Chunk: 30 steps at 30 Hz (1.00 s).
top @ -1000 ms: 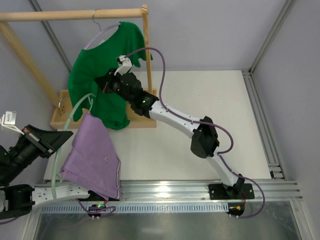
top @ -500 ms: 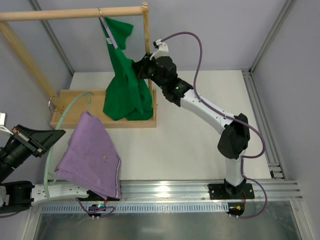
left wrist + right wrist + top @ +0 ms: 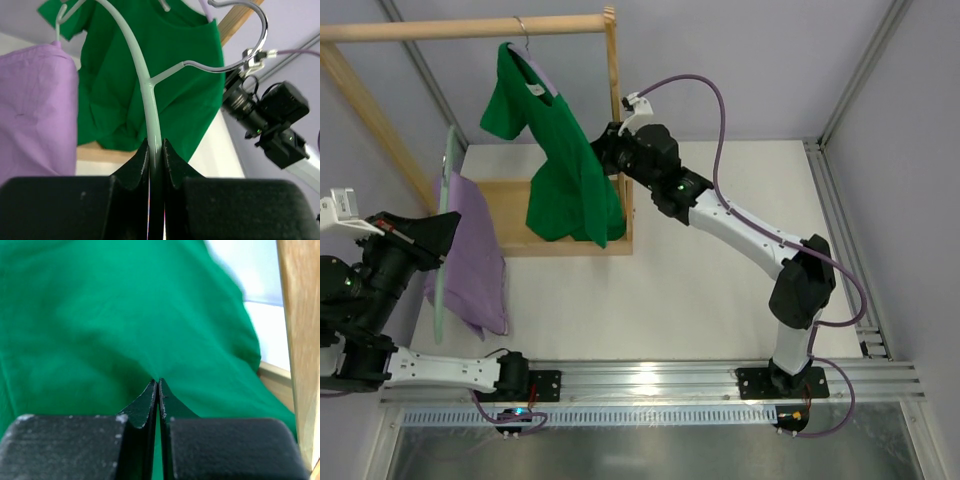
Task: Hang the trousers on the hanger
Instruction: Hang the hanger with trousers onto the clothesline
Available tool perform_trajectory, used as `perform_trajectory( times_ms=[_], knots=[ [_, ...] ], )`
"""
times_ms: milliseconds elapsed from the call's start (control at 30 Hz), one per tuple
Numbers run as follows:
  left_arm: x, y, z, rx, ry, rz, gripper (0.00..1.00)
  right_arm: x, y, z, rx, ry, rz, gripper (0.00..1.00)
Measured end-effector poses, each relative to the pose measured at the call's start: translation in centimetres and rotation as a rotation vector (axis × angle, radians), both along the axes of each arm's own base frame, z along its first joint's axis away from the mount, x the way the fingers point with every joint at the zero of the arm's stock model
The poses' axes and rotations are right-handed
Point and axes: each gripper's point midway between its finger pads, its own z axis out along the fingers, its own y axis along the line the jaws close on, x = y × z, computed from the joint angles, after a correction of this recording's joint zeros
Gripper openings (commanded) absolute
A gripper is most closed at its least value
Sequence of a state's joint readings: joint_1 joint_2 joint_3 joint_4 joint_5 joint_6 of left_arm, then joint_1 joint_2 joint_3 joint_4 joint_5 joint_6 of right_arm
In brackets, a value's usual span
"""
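Trousers (image 3: 470, 255) hang folded over the hanger (image 3: 152, 115), lilac cloth draping down one side of its pale mint loop, held up over the left side of the bench (image 3: 720, 290), in front of the wooden rack's left end. I can read no writing on them. A small pale label at the neck of the green top (image 3: 565, 170) is too small to read.

My left claw (image 3: 156, 150) is pressed onto the hanger's thin stem, which runs up from between the fingers (image 3: 137, 162) to where its shiny hook (image 3: 240, 52) branches off. My left arm lies low along the near edge, then rises at the far left, with the wrist aimed at the rack.

My right arm stretches from its base up and left across the bench, elbow bent above the right half, wrist beside the rack's upright post. My right claw (image 3: 158, 382) is pressed together, pinching a fold of the green top, which puckers at the tips. That top hangs from the wooden rail (image 3: 440, 28).
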State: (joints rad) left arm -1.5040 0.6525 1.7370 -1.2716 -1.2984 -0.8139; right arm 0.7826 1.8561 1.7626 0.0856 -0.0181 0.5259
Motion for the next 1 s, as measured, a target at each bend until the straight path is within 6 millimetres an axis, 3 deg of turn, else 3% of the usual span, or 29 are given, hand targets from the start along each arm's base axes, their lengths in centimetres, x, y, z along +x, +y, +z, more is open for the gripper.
perform_trajectory(
  times_ms=[200, 467, 600, 667, 800, 900, 1000],
  knots=[
    [1.0, -2.1, 2.3, 0.043, -0.111, -0.031, 0.01, -1.2, -0.2, 0.4, 0.008, -0.001, 0.040, 0.04],
    [1.6, 0.2, 4.5, -0.018, -0.076, 0.035, 0.01, -1.7, 0.1, 0.5, 0.012, -0.002, 0.069, 0.04],
    [1.5, -0.2, 5.4, 0.001, -0.062, 0.055, 0.01, -1.8, 0.1, 0.3, 0.010, 0.001, 0.074, 0.04],
    [1.3, -1.3, 6.0, 0.036, -0.058, 0.061, 0.01, -1.8, 0.1, 0.2, 0.008, 0.003, 0.074, 0.04],
    [0.8, -5.9, 8.2, 0.158, -0.080, 0.069, 0.01, -1.9, 0.0, 0.2, 0.007, 0.004, 0.074, 0.04],
    [0.5, -9.4, 8.5, 0.283, -0.108, 0.082, 0.00, -2.0, -0.1, 0.5, 0.009, 0.001, 0.074, 0.04],
    [0.7, -11.2, 8.2, 0.370, -0.122, 0.113, 0.00, -2.1, -0.3, 0.6, 0.008, 0.002, 0.074, 0.04]
  ],
)
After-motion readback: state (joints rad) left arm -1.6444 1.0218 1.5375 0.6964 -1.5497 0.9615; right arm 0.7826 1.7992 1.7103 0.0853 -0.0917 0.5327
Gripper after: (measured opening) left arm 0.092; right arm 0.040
